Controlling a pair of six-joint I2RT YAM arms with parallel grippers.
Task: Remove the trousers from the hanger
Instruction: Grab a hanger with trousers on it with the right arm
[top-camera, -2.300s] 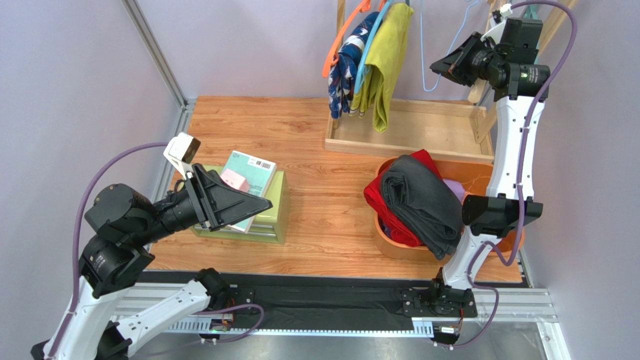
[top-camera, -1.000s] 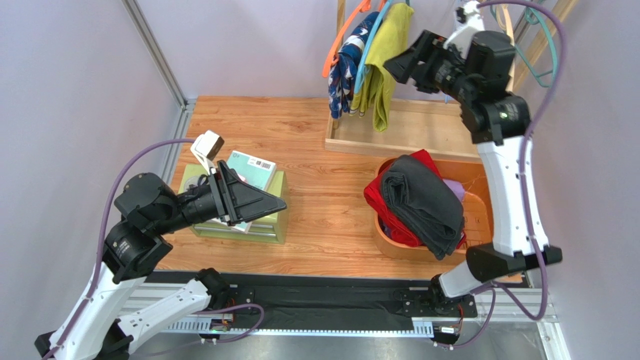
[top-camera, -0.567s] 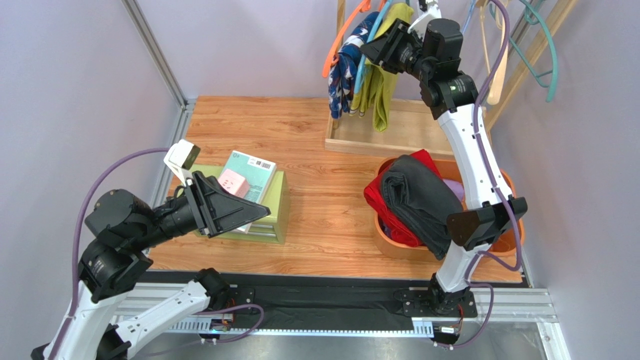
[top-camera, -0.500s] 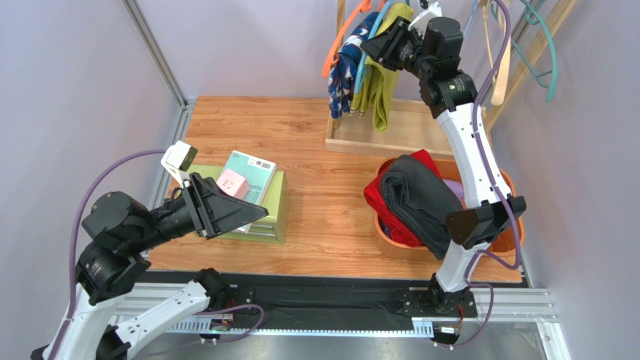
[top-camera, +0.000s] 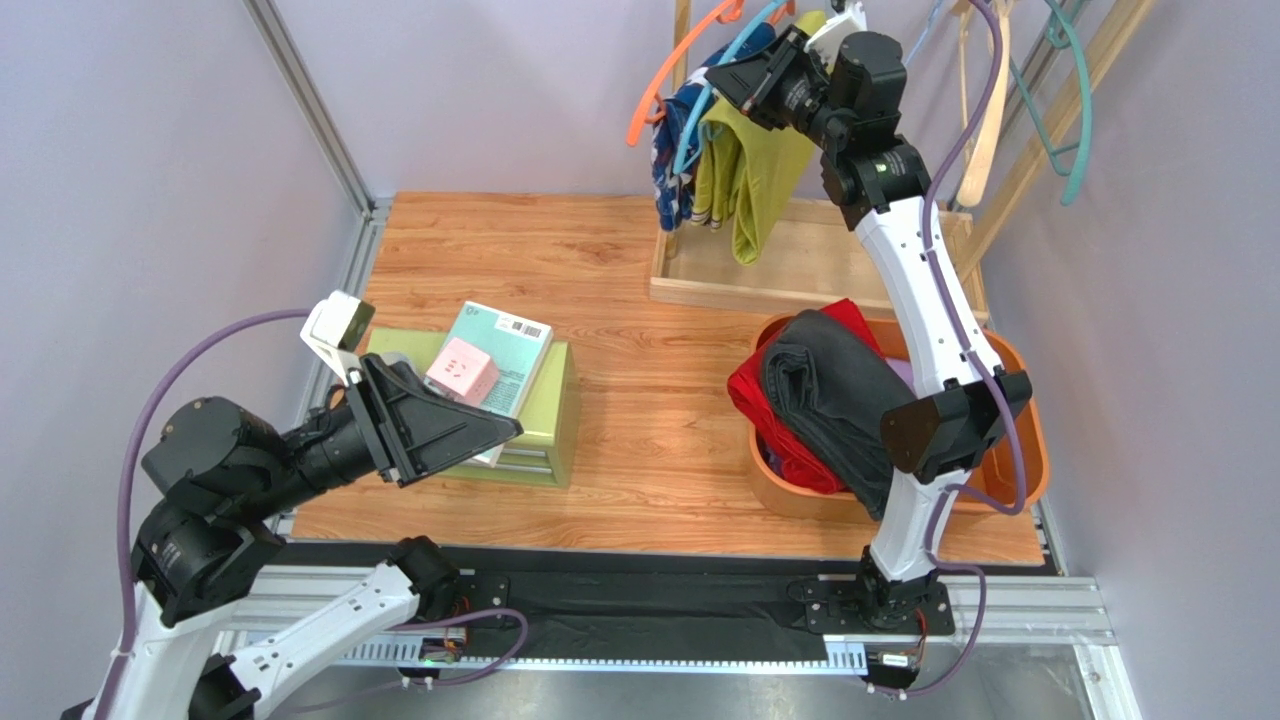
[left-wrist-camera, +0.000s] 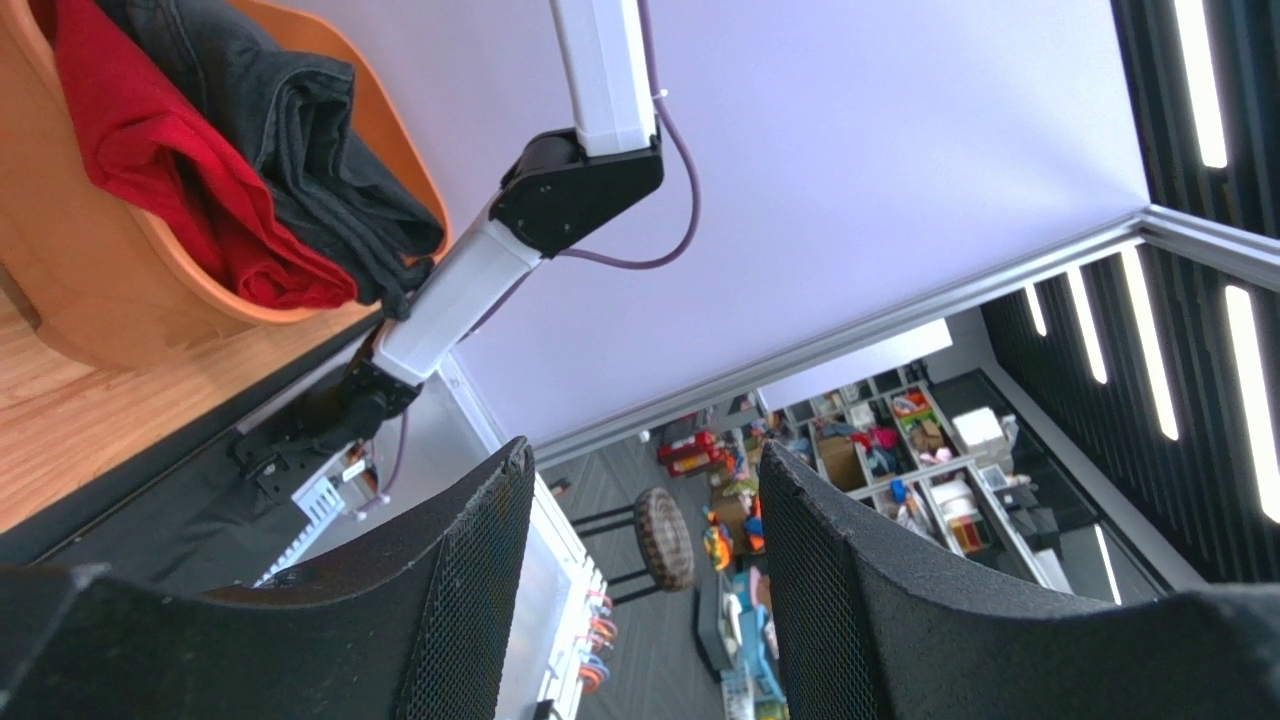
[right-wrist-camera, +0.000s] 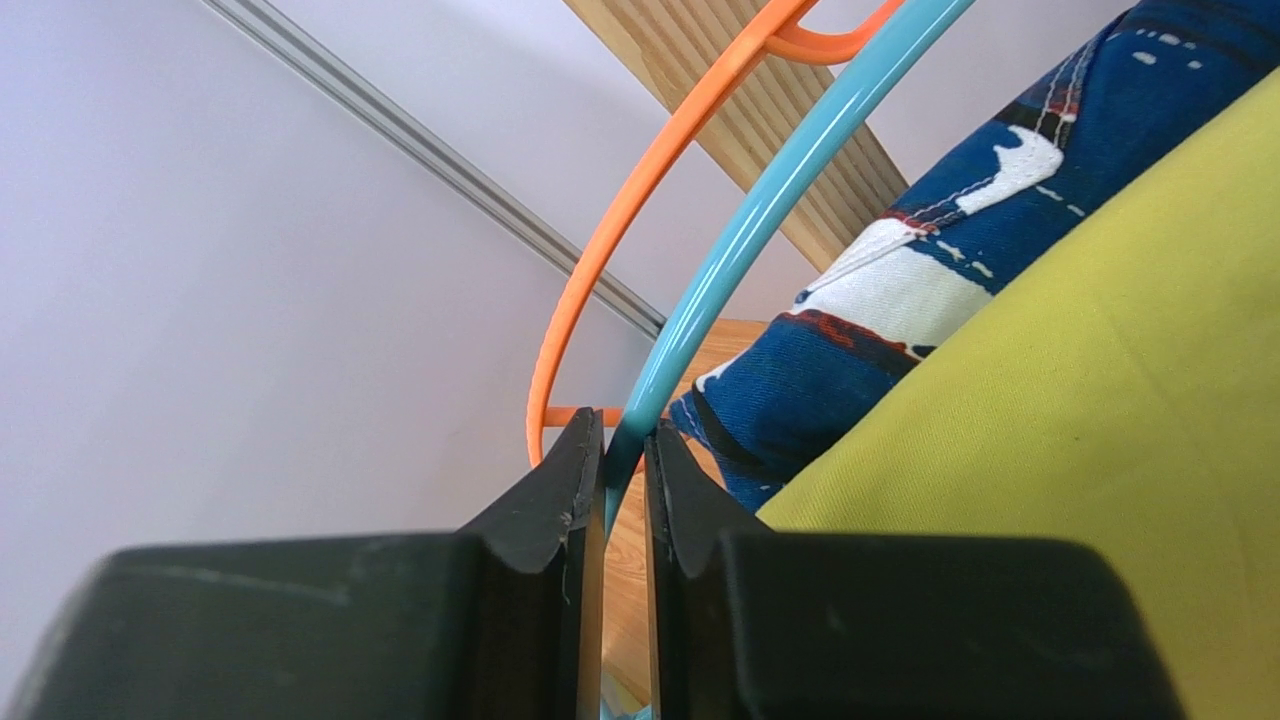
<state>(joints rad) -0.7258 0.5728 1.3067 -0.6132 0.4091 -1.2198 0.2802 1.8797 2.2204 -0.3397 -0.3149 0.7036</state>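
Two fingers (right-wrist-camera: 559, 495) of the right gripper (right-wrist-camera: 621, 450) clamp the blue hanger (right-wrist-camera: 747, 225) bearing the yellow-green trousers (right-wrist-camera: 1082, 420), with the navy trousers (right-wrist-camera: 962, 255) alongside on an orange hanger (right-wrist-camera: 646, 165). Black trousers (top-camera: 842, 405) and red trousers (top-camera: 766, 416) lie heaped in the basket (top-camera: 781, 488). The left gripper (left-wrist-camera: 643, 465) hangs spread wide, holding nothing.

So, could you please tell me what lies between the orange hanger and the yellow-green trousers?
The light blue hanger, pinched by the right gripper, and the navy patterned trousers; the right wrist view shows it best.
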